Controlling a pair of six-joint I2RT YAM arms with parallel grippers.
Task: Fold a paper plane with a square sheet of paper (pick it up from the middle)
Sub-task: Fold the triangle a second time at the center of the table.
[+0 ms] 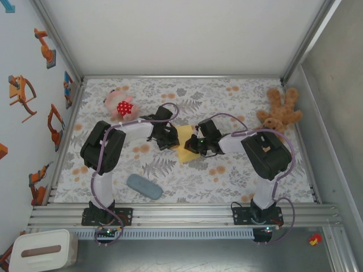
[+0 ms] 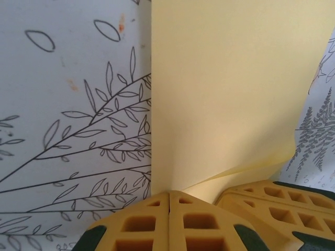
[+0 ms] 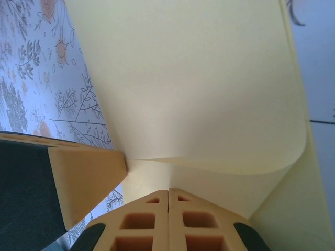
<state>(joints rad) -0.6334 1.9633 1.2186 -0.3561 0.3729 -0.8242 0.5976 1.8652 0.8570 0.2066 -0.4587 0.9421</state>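
left fingers (image 2: 138,225): clenched, pads flush along the centre seam, no gap. tips sit at the near edge of the paper (image 1: 188,155), right beside its left-hand straight edge. contact yes; can't tell if a layer is pinched between the pads.

right fingers (image 3: 138,225): clenched too, seam tight. tips touch the paper just below a lifted flap. same caveat, pinch or plain press not readable.

the two sets of tips are just beside each other, each showing in the other's wrist view, low at the side.

paper: mid counter (image 1: 238,181), between the two arms, well apart from the bear (image 1: 279,113) at the far right and the pad (image 1: 144,186) at the near left. not flat: one layer curls up and over in a soft rounded bend, no sharp crease there. from above the visible yellow runs near-to-far, so the long axis goes away from the arm bases, slightly tilted. no pointed end in view. in the left wrist view the straight edge runs directly away from the fingers.
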